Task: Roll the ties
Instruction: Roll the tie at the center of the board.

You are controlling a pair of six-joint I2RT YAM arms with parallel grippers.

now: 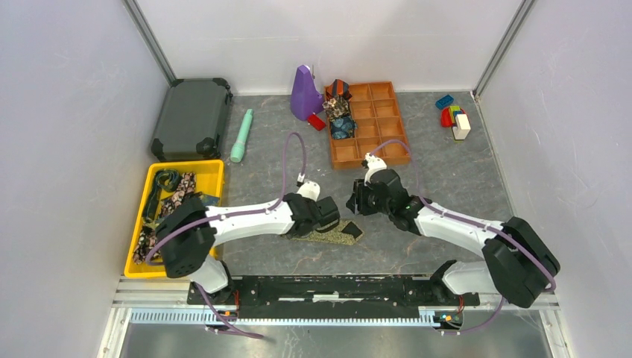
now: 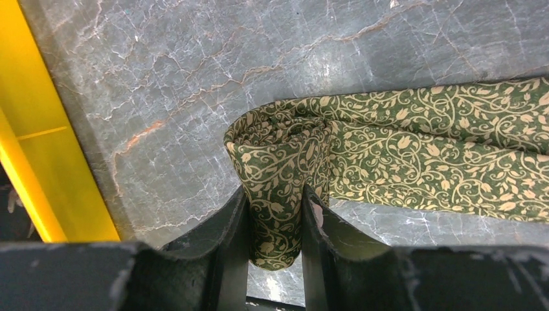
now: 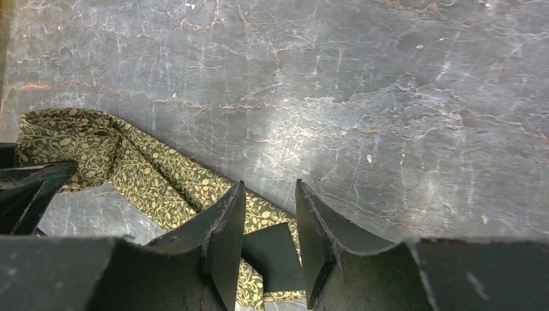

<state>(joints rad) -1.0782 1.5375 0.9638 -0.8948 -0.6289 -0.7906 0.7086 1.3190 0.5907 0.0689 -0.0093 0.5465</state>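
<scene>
Olive-gold tie (image 2: 421,149): coil (image 2: 278,155) clamped in left end effector (image 2: 273,201), right end effector (image 3: 269,191) parted over tail (image 3: 162,181); with slack there, likely a loose or skewed roll.

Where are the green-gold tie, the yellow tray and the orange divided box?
Green-gold tie (image 2: 275,162), left wrist view, its rolled end.
Yellow tray (image 1: 190,163), top view, its far rim.
Orange divided box (image 1: 383,110), top view, an empty compartment.

Olive vine-patterned tie (image 2: 414,149), one end loosely coiled
</scene>
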